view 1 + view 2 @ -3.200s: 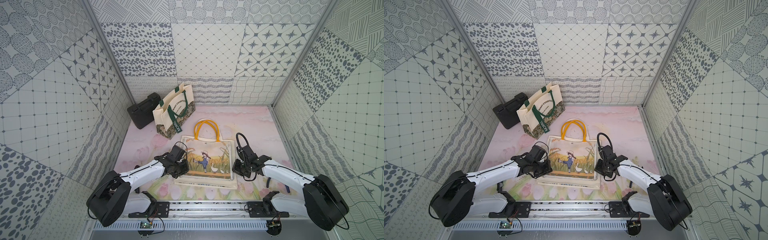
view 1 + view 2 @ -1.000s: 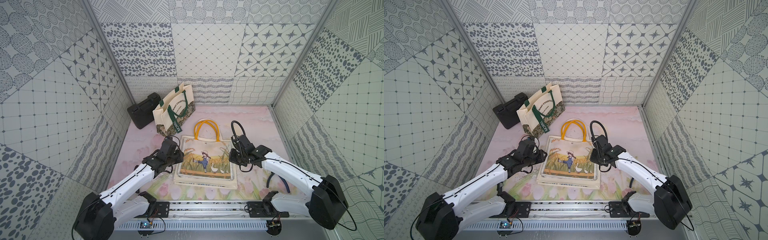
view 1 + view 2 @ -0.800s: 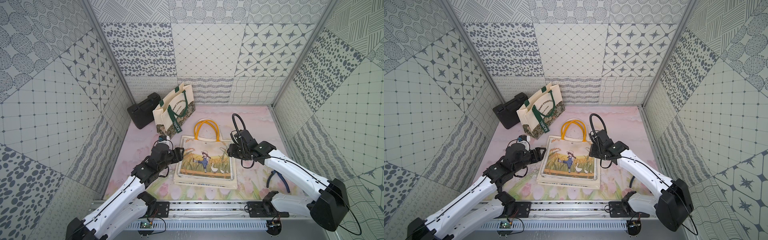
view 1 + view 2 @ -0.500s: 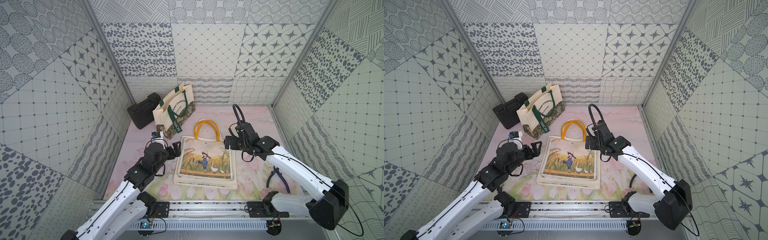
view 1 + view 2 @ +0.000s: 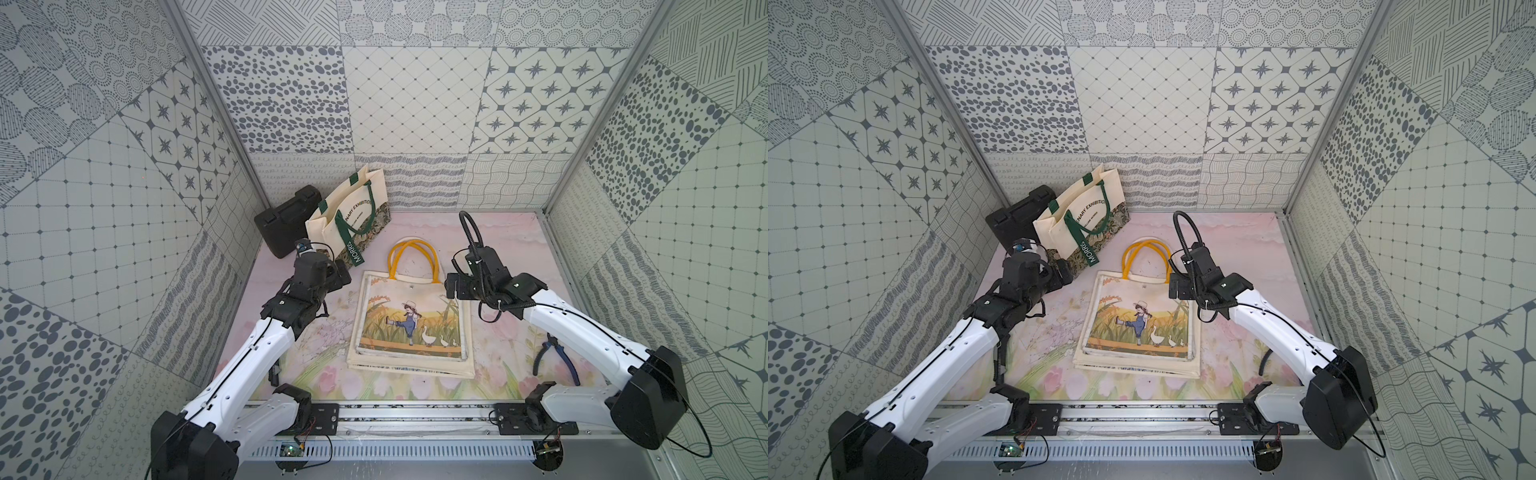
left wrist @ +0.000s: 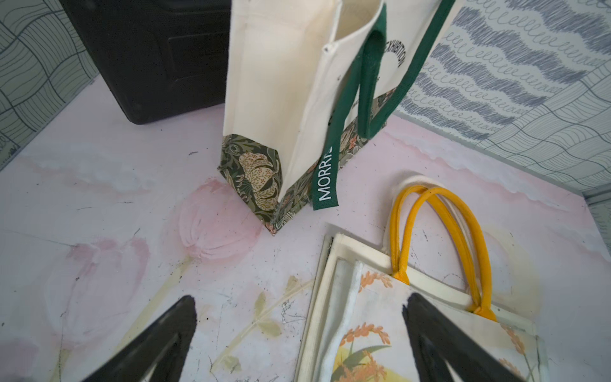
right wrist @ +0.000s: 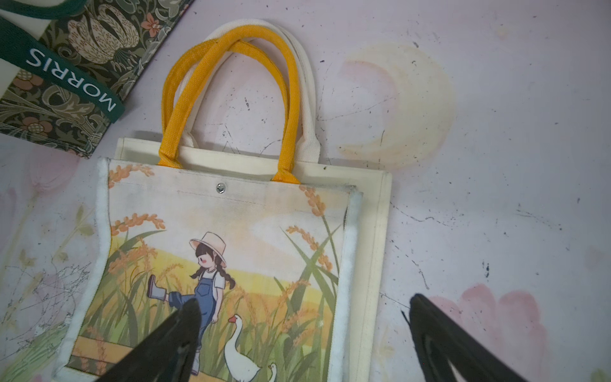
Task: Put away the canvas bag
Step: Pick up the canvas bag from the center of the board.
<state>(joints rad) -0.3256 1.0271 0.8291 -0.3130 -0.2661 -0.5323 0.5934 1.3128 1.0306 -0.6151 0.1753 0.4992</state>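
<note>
- A grey metal rail (image 5: 415,419) runs along the near edge and carries the bases of both white arms.
- Just beyond it, on the right arm's side, a pair of blue-handled pliers (image 5: 557,361) lies on the pink table painted with flowers (image 5: 498,249), partly under that arm.
- The flat cream canvas bag printed with a girl and geese in a grain field (image 5: 411,324) lies in the middle of the table, between the two arms, with its opening pointing away from the rail. A plain cream edge shows around and beneath it; whether that is a second bag I cannot tell.
- The right gripper (image 7: 305,299) is raised over the bag's far right-hand corner, its black fingers spread wide with nothing between them.
- The left gripper (image 6: 299,297) is raised just off the bag's far left-hand corner, over the table and the bag's edge, also spread wide and holding nothing.
- The bag's yellow woven handles (image 5: 411,257) lie flat on the table past its top edge, with white handles showing under them.
- Farther back on the left stands an upright cream tote with green straps and a dark floral base (image 5: 349,216), open at the top.
- A black hard plastic case (image 5: 286,220) leans in the far left corner, touching the tote.
</note>
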